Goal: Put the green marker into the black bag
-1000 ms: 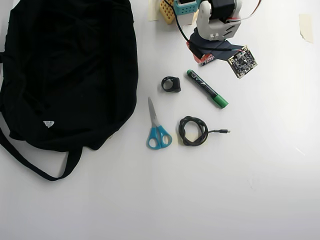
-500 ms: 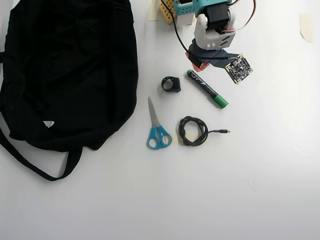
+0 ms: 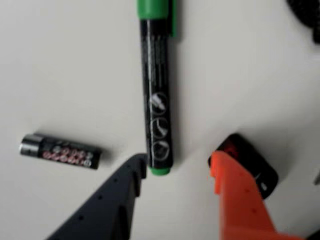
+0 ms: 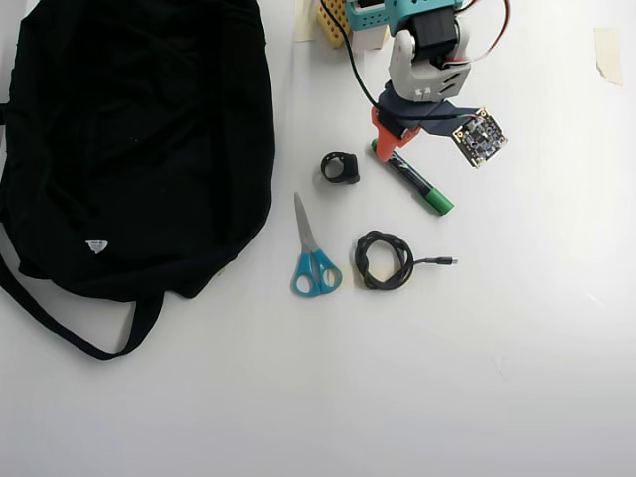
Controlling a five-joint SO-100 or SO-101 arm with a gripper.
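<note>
End effector (image 3: 177, 165): fingers spread, one black, one orange, gripping nothing; it hangs over the upper end of the green marker (image 4: 415, 180) in the overhead view. In the wrist view the marker's (image 3: 156, 95) green end lies just beside the black fingertip, on the gap side. A small battery (image 3: 60, 151) lies at 9 o'clock from that end, apart from it. Overhead view: marker flat on the white surface (image 4: 497, 348); small black ring-shaped item (image 4: 340, 167) at 9 o'clock; coiled cable (image 4: 385, 260) at 6 o'clock; scissors (image 4: 312, 253) at 8 o'clock; black bag (image 4: 129, 139) well apart at 9 o'clock.
</note>
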